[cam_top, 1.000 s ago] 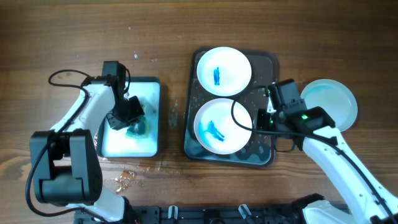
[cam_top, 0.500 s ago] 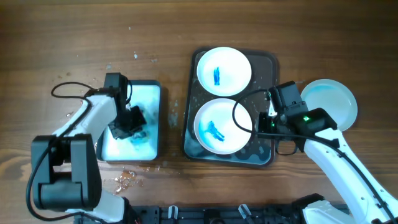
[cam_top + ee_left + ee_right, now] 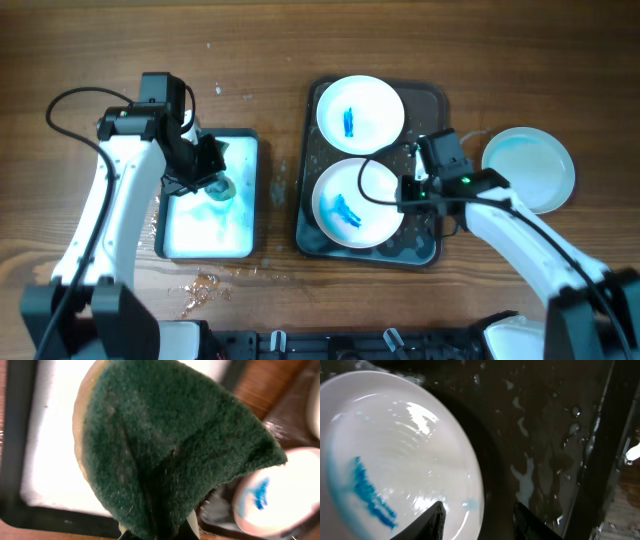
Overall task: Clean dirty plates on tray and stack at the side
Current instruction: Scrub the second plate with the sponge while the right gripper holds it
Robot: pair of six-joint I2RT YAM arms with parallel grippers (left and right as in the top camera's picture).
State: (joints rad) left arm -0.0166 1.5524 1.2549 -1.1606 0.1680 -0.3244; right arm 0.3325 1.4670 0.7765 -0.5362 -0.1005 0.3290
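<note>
Green sponge pinched in L gripper, counter left side | R gripper jaws apart astride rim of blue-smeared plate, front-edge end of tray

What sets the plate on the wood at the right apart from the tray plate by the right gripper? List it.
The lone plate lies on the table; the tray plate sits in the dark tray. The lone plate bears a pale blue film; the tray plate a bold blue smear. The right gripper straddles the tray plate's rim, not the lone plate's. Both are round, white, shallow.
</note>
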